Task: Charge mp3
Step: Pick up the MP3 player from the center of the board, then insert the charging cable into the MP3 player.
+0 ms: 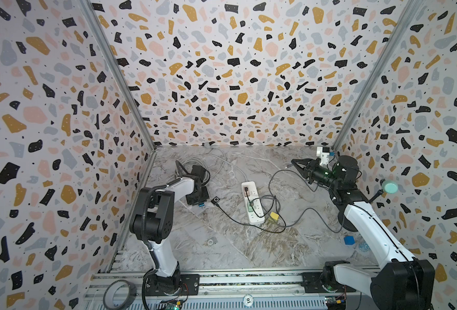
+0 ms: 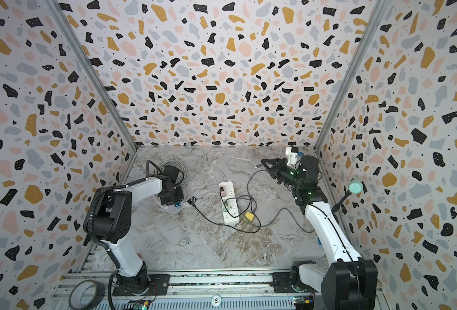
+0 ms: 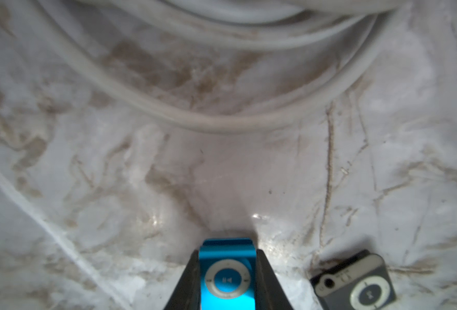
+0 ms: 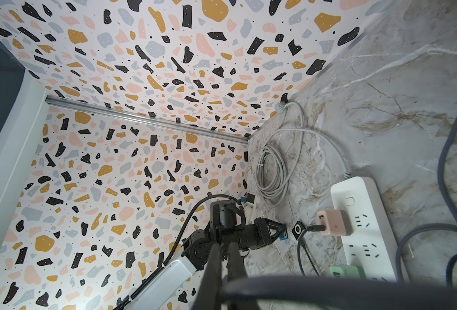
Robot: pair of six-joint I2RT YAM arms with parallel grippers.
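Left wrist: pincer (image 3: 227, 253) clamps mp3 (image 3: 227, 281) (grey player (image 3: 356, 279) beside).

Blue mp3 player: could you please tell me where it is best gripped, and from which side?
Probably by its two long, straight side edges, across the narrow width, where the fingers of the left end effector flank the blue mp3 player. Approach from above, nearly straight down: the parallel edges suit flat fingers, and the far short end stays free.
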